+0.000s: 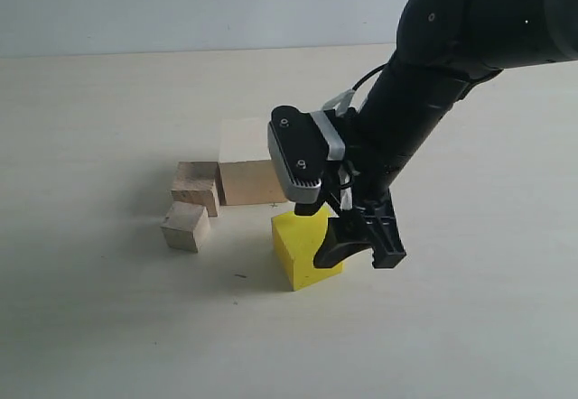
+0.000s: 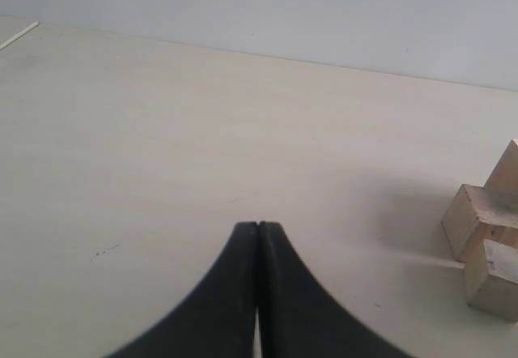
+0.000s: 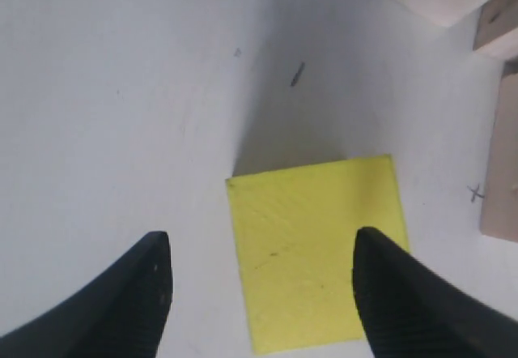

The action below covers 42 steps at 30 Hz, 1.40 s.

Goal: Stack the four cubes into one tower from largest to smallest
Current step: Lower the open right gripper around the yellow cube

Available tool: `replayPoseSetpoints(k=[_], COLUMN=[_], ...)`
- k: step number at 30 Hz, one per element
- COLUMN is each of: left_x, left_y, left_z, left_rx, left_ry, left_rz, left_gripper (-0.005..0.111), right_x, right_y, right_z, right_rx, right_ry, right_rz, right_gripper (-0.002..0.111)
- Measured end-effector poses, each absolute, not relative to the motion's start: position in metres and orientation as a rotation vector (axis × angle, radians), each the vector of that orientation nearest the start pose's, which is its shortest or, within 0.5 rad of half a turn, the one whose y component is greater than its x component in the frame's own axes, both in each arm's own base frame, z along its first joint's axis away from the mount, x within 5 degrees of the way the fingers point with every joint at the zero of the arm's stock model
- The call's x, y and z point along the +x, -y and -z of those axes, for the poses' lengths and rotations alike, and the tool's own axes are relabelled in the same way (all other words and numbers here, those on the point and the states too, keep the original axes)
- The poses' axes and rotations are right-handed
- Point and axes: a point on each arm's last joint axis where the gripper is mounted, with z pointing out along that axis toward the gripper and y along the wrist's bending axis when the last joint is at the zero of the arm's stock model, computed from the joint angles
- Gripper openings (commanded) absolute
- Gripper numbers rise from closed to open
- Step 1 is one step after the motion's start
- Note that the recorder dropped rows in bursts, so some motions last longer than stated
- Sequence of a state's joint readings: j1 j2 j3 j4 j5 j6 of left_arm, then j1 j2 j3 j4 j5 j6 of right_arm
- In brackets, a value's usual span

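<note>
**Right gripper (image 1: pixel 358 258) hovers above the yellow cube (image 1: pixel 302 247), jaws open**

Nearest on the pale table (image 1: pixel 90 327), the yellow cube sits below the spread fingers, one over its top and the other off to its side. Farther back on the left rests the small wooden cube (image 1: pixel 185 226). The medium wooden cube (image 1: pixel 196 187) is just behind it, right beside the large wooden cube (image 1: pixel 251 180), the farthest of the four. Each cube lies singly on the table. The left gripper (image 2: pixel 257 232) is closed tight and empty over bare tabletop.
</note>
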<state>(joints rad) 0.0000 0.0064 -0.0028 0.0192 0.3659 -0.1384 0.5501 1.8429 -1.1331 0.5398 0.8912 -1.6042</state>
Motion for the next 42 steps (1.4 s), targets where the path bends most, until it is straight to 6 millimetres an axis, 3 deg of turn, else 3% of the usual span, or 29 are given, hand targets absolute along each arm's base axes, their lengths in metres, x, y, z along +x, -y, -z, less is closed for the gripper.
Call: replayPoseSetpoints(k=[5,11,17,36,42], left_x=[0.053,0.053,0.053,0.053,0.053], left_y=[-0.001,-0.001,-0.001,-0.001,-0.001], left_z=[-0.181,-0.181,-0.181,-0.181,-0.181], left_rx=[-0.116,-0.116,-0.116,-0.116,-0.116], left_ry=[-1.85,-1.85,-1.85,-1.85,-1.85], left_rz=[0.077,0.077,0.077,0.077,0.077], left_gripper=[0.0,0.0,0.0,0.0,0.0], right_x=[0.27,0.273,0.279,0.282,0.281], right_y=[-0.21,-0.208,-0.209,-0.209,-0.205], right_z=[-0.174,-0.185,-0.192,-0.192,-0.191], right_rx=[-2.16,-2.065,-1.932,-1.858,-1.955], right_ry=[-1.857,-1.906,-1.957,-2.01,-1.99], right_rz=[-0.533,-0.466,-0.406,-0.4,-0.346], right_gripper=[0.061,0.062,0.081,0.084,0.084])
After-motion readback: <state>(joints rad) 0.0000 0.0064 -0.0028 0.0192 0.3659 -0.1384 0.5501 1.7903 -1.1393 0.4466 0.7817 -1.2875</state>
